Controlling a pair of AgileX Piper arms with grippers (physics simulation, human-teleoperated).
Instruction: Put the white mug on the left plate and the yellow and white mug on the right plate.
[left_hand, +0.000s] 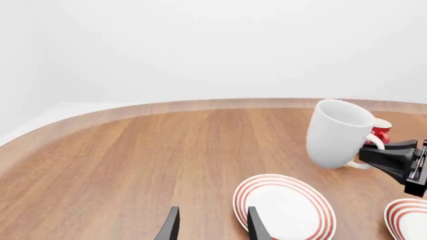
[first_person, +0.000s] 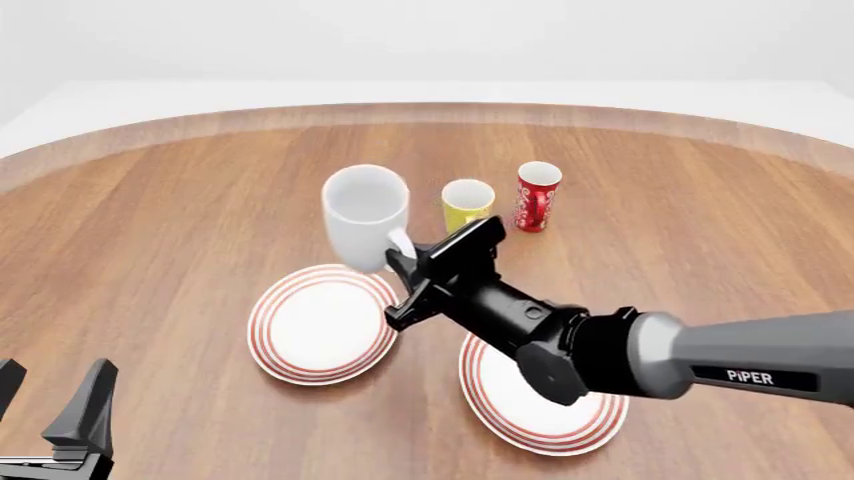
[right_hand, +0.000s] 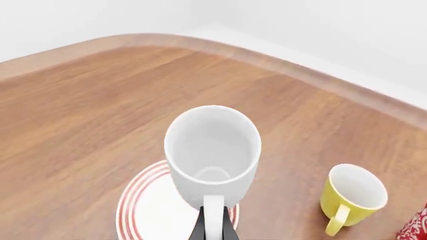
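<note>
While it hung above the far edge of the left plate (first_person: 320, 330), the white mug (first_person: 364, 228) was held only by its loop handle, pinched between the fingers of the right gripper (first_person: 411, 262). Rigid, glossy and likely breakable, it would probably swing on so thin a hold. Right of it, the yellow and white mug (first_person: 467, 205) stood on the worktop (first_person: 160, 220), far from the right plate (first_person: 541, 410). The left gripper (first_person: 54, 410) waited near-left, fingers apart, holding nothing.
</note>
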